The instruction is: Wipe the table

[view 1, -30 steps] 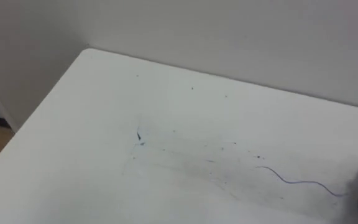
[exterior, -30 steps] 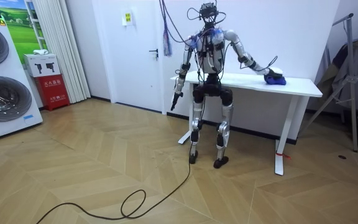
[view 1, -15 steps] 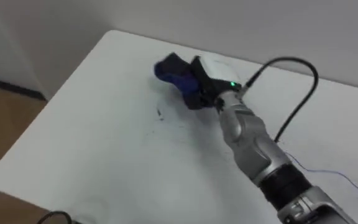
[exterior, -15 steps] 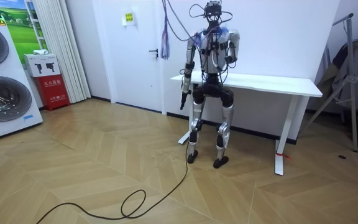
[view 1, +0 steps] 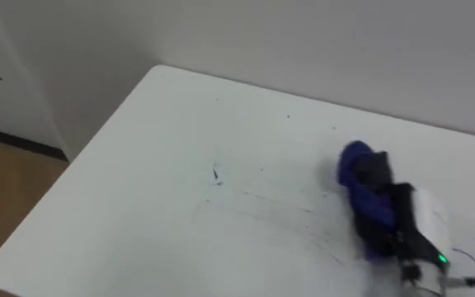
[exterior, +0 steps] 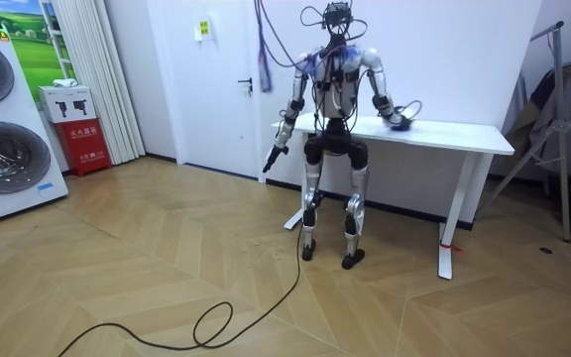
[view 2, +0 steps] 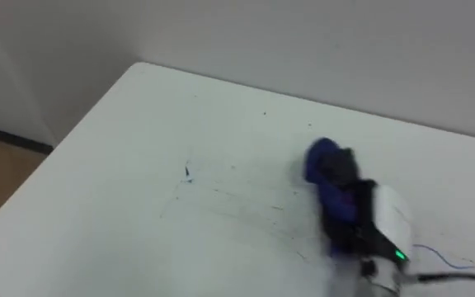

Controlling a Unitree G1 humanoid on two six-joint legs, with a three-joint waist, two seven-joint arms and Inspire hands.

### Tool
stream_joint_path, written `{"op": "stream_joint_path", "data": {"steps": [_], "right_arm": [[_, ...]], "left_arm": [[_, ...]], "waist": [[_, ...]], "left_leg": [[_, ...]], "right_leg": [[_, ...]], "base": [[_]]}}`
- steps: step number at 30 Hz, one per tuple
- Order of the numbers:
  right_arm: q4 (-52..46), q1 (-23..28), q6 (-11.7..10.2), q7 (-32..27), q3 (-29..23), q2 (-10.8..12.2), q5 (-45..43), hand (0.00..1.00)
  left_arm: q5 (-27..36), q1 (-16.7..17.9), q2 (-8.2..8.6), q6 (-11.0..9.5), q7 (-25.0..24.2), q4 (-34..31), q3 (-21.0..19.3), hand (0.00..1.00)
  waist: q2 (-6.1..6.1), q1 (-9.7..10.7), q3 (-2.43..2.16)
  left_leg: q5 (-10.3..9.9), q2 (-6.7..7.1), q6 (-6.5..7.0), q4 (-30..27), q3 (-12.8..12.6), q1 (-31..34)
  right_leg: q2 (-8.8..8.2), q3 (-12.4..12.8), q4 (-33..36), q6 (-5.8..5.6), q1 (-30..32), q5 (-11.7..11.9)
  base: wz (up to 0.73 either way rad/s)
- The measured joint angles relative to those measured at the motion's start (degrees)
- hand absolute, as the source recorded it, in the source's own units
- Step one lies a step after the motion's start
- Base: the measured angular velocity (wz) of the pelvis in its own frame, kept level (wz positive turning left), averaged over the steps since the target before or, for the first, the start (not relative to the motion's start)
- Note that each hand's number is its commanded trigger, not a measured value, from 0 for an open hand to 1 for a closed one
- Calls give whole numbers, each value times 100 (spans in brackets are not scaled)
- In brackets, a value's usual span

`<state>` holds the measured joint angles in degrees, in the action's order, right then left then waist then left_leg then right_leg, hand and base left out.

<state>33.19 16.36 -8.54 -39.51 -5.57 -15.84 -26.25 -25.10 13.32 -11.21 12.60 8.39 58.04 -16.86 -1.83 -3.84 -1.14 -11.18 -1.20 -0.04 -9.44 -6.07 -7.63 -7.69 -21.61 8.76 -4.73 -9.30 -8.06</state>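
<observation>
My right robot hand [view 1: 402, 216] grips the bunched blue cloth [view 1: 358, 163], pressing it on the white table [view 1: 130, 206] at the right side. To the cloth's left are faint streaks and a small dark mark [view 1: 215, 173]. My left robot hand [exterior: 270, 159] hangs beside my hip, off the table.

On table [view 1: 130, 214], cloth [view 1: 359, 186] right of marks [view 1: 215, 173]

Right hand [view 1: 417, 221]: black toward the tips, white casing at the back, small green light [view 1: 441, 261] at its wrist end.
</observation>
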Motion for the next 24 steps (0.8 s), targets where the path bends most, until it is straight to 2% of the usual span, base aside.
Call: {"op": "stream_joint_path", "data": {"steps": [1,3,4,6,8,10,11,12,13,15,16,19,21,24], "right_arm": [[366,0,-13,-26,-317,-106,165,100],[841,2,-12,-24,-561,-314,386,100],[975,0,1,53,-588,-448,490,100],[961,-146,111,259,-585,-502,609,100],[974,-511,420,370,-569,-427,609,100],[827,-1159,1027,663,-366,-231,535,100],[758,-1322,1177,790,-251,-193,506,100],[522,-1621,1482,1130,12,-66,375,100],[212,-1960,1768,1452,427,110,177,100],[-159,-2443,1967,1889,1033,297,-170,100],[-171,-2851,2002,2158,1385,406,-323,100],[-177,-3678,2073,2542,1801,570,-535,100],[-215,-3833,2068,2601,1800,631,-535,100],[-169,-3673,2053,2606,1708,629,-534,100]], "left_arm": [[1,58,-2,-31,-2,-154,2,0],[0,83,-5,-111,-6,-276,21,0],[6,70,-7,-160,-5,-292,97,0],[92,44,-12,-165,-4,-286,283,0],[177,21,-11,-146,3,-277,473,0],[739,-23,17,-73,-9,-272,786,0],[801,-61,38,-48,-21,-266,840,0],[945,-205,76,-32,-22,-158,895,0],[991,-331,94,27,-39,-79,932,0],[1004,-564,117,86,-73,-4,1042,0],[1110,-740,155,90,-96,108,1116,0],[1453,-872,293,128,-162,-2,1166,0],[1684,-807,277,183,-163,-4,1193,0],[1719,-496,200,333,-160,-11,1194,0]], "waist": [[-13,54,-24],[-29,68,-40],[-34,80,-39],[-41,105,-37],[-43,33,-35],[-37,11,-23],[-36,-16,-16],[-17,-141,5],[-2,-183,13],[-3,-244,68],[35,-331,114],[56,-559,129],[45,-685,123],[12,-681,106]], "left_leg": [[-27,-13,-3,-19,-35,-60],[-60,-29,-5,-53,-100,-130],[-69,-35,-1,-106,-106,-103],[-74,-42,3,-141,-123,-96],[-83,-97,-13,-153,-222,-112],[-83,-166,-46,-135,-415,-106],[-86,-173,-64,-128,-441,-88],[-83,-175,-68,-106,-441,-74],[-83,-199,-69,-134,-402,17],[-55,-199,-84,-136,-269,106],[-41,-199,-93,-126,-195,116],[20,-201,-103,-57,-104,204],[82,-189,-95,4,24,242],[85,-191,-94,-32,257,299]], "right_leg": [[9,43,8,0,-44,0],[18,121,16,2,-77,1],[20,134,65,11,-67,13],[19,161,108,20,-44,21],[72,297,123,61,26,76],[138,445,146,132,155,163],[150,454,184,153,200,177],[190,458,212,219,324,233],[238,408,213,285,450,304],[293,378,213,344,561,351],[326,371,206,359,565,359],[347,317,176,392,633,321],[346,209,107,377,614,305],[341,29,102,354,591,286]], "base": [[-10],[-19],[-12],[-11],[-36],[-53],[-71],[-77],[-69],[-26],[0],[15],[34],[45]]}}
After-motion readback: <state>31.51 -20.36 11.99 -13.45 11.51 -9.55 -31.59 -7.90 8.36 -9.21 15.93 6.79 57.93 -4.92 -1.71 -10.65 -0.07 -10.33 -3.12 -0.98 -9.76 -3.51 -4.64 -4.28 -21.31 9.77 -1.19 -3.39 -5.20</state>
